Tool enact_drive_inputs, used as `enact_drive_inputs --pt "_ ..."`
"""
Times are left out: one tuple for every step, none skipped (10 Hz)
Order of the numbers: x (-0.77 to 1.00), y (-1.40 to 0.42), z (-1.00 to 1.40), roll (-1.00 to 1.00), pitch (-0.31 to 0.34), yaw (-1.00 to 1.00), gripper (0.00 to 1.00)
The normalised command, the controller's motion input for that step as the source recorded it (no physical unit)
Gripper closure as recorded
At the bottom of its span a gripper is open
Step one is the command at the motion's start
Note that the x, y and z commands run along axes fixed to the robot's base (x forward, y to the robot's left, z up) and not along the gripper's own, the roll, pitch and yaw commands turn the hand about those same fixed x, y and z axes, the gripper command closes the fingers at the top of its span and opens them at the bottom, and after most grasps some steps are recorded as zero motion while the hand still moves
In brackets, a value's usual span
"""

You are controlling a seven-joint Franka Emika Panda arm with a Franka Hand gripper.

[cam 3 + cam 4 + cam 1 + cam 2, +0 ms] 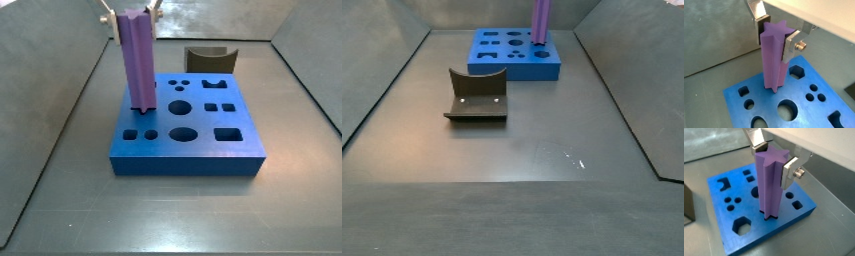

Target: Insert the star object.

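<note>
The star object [773, 60] is a tall light-purple ridged peg, and it stands upright in my gripper [774, 37]. The silver fingers [791, 46] press on its two sides near its top, as both wrist views show [773, 163]. The peg's lower end [767, 217] sits at a star-shaped hole near the middle of one edge of the blue block [771, 231]. I cannot tell how deep it goes. In a side view the peg [136, 60] rises from the block [187, 165] with the gripper [130, 12] at its top. The peg also shows in a side view [541, 20].
The blue block [807, 111] has several holes of other shapes. A dark brown arch-shaped block [207, 58] lies on the grey floor apart from the blue block [516, 70], as the side view [476, 97] shows. Grey walls enclose the floor.
</note>
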Motion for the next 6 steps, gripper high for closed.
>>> enact_drive_inputs --pt "0.0 0.04 -0.43 0.03 0.0 0.21 1.0" --pt "-0.15 0.0 -0.47 0.03 0.0 0.24 1.0" --pt "-0.17 0.0 -0.5 0.0 0.0 0.25 1.0" --pt "0.0 0.0 -0.65 -0.04 0.0 0.14 1.0" --pt "0.06 0.0 -0.88 0.0 -0.036 0.03 1.0" --pt "0.15 -0.02 -0.93 0.05 0.0 0.0 1.0"
